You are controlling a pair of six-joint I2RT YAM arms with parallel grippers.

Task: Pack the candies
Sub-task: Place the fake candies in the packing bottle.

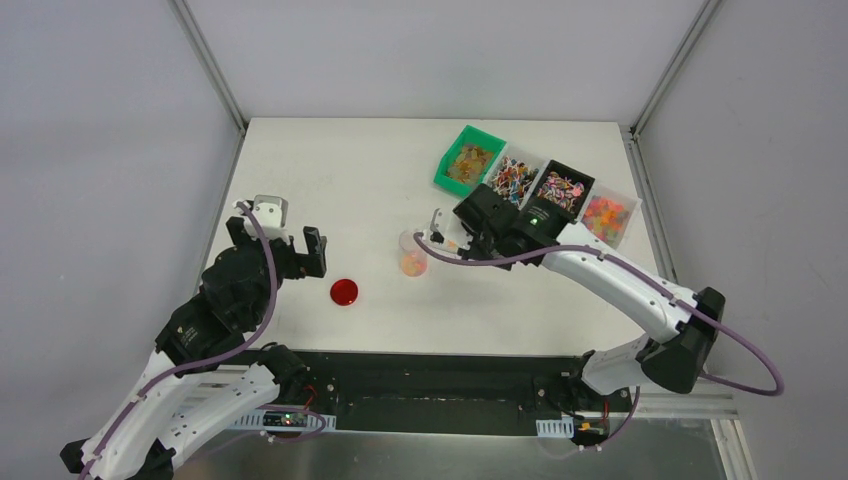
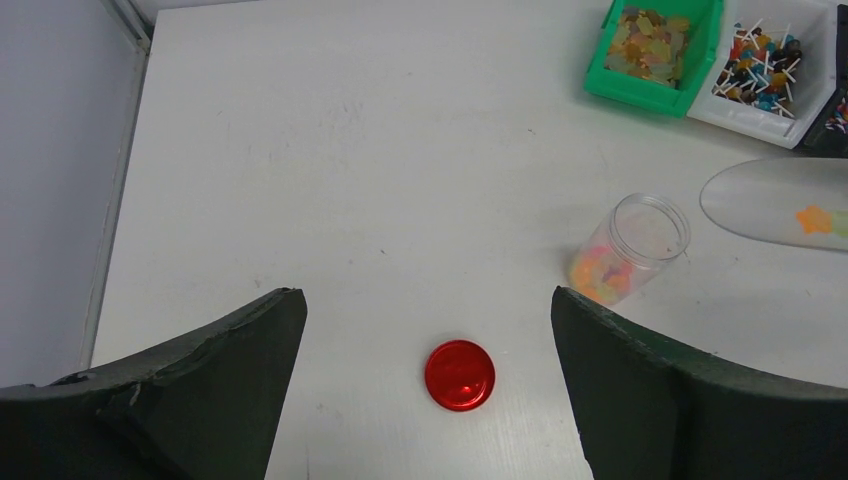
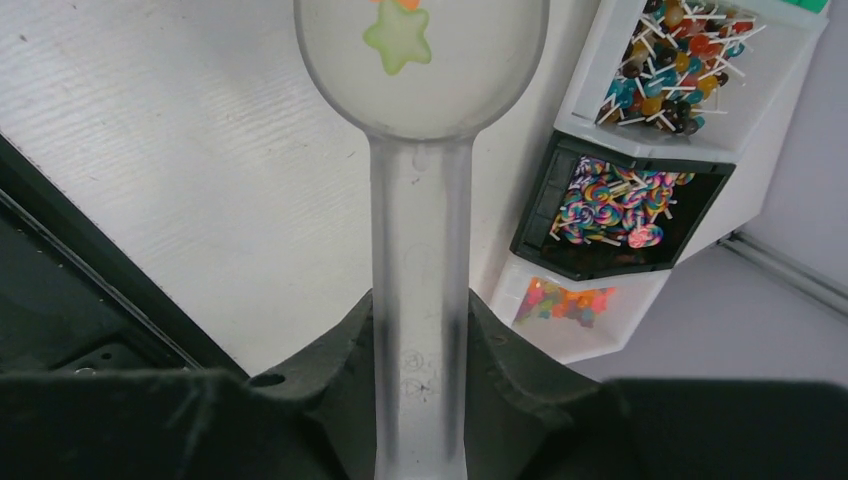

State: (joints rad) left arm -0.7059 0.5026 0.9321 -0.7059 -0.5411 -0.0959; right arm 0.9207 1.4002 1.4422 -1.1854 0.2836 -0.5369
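A clear jar (image 1: 412, 250) stands open at mid-table, with orange and pink candies (image 2: 600, 276) in its bottom. My right gripper (image 3: 420, 320) is shut on the handle of a clear plastic scoop (image 3: 420, 230). The scoop's bowl hangs just right of the jar (image 2: 640, 240) and carries a green star candy (image 3: 398, 36) and an orange one (image 2: 813, 218). A flat red lid (image 1: 345, 292) lies left of the jar. My left gripper (image 2: 425, 300) is open and empty above the lid (image 2: 460, 375).
Four bins stand in a row at the back right: a green bin (image 1: 441, 172) of amber gummies, a white bin (image 1: 500, 160) of small lollipops, a black bin (image 1: 585, 182) of swirl lollipops and a clear bin (image 1: 630, 205) of coloured gummies.
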